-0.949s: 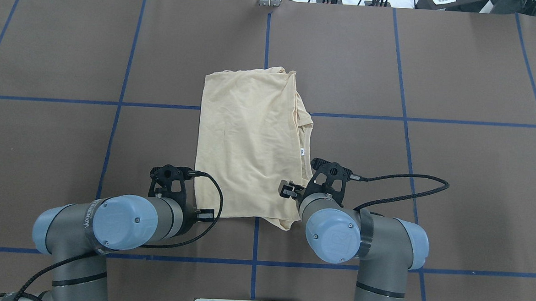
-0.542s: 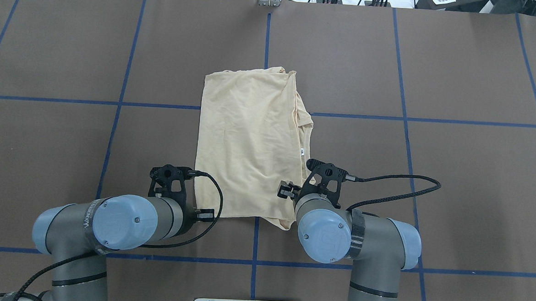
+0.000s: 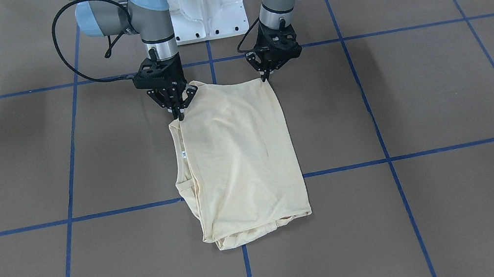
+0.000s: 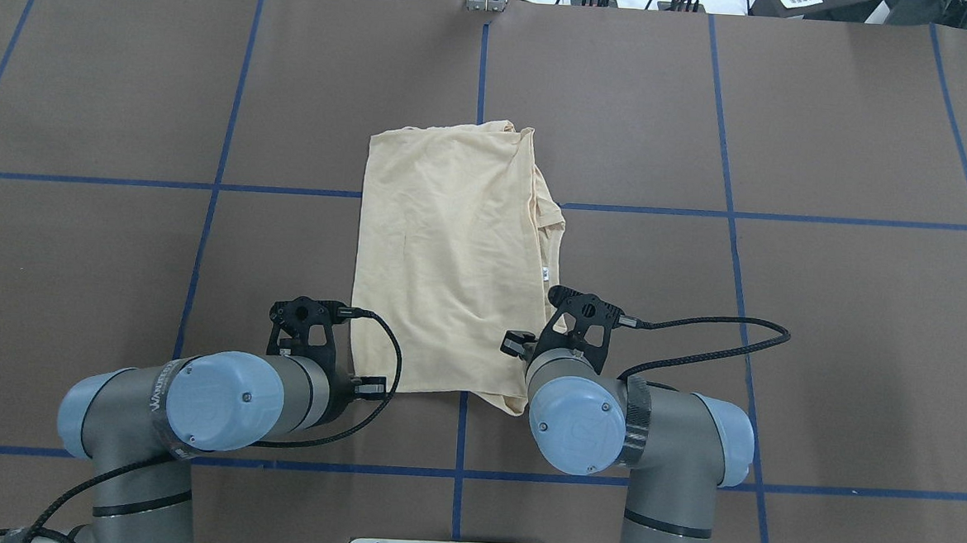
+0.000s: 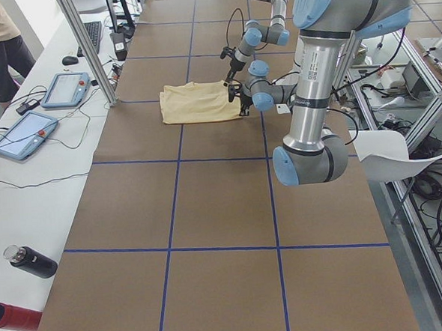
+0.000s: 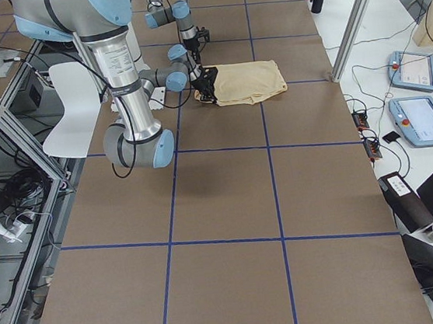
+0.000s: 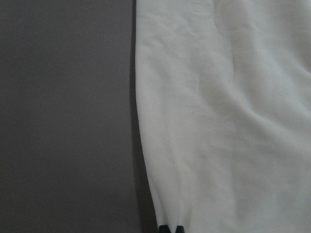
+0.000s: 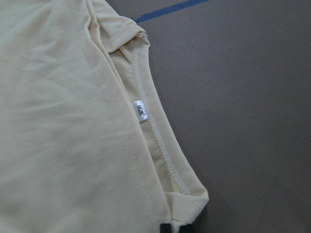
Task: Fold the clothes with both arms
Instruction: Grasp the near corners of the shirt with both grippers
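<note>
The pale cream-yellow T-shirt (image 3: 240,159) lies folded in a long rectangle, plain side up, mid-table (image 4: 443,261). Its neckline and small white neck label (image 8: 139,111) run along the edge on my right arm's side. My left gripper (image 3: 265,77) is shut on the near corner of the shirt on its side; its tips sit at the shirt's edge in the left wrist view (image 7: 171,229). My right gripper (image 3: 180,115) is closing on the other near corner, beside the neckline (image 8: 170,227). In the overhead view both grippers are visible beyond the wrists.
The white pedestal base (image 3: 206,6) stands just behind the grippers. Blue tape lines (image 4: 462,436) grid the brown table. In the exterior left view a side bench holds tablets (image 5: 66,89) and bottles (image 5: 30,261), with a metal post (image 5: 86,50).
My right arm has shifted a little toward the left and toward the shirt's edge. My left arm and the shirt have not moved.
</note>
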### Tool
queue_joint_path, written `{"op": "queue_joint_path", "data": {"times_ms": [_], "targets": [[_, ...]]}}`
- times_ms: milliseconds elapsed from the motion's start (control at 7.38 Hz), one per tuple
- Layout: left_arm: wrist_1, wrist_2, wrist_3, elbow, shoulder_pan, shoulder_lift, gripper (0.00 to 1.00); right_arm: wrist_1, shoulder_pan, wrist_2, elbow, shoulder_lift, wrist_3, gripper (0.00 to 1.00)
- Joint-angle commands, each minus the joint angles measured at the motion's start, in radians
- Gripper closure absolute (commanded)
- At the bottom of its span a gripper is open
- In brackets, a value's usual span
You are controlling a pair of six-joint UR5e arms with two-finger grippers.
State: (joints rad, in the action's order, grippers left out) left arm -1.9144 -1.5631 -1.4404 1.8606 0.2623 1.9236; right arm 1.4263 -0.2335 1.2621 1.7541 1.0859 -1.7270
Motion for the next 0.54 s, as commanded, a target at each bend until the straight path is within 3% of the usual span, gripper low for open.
{"op": "queue_joint_path", "data": {"times_ms": [0, 407], "targets": [[0.000, 0.000, 0.000, 0.000, 0.000, 0.002, 1.00, -0.001, 0.000, -0.001, -0.001, -0.001, -0.003, 0.96], [0.002, -0.005, 0.006, 0.040, 0.002, -0.002, 1.00, -0.001, -0.001, 0.000, 0.022, 0.000, 0.000, 1.00]]}}
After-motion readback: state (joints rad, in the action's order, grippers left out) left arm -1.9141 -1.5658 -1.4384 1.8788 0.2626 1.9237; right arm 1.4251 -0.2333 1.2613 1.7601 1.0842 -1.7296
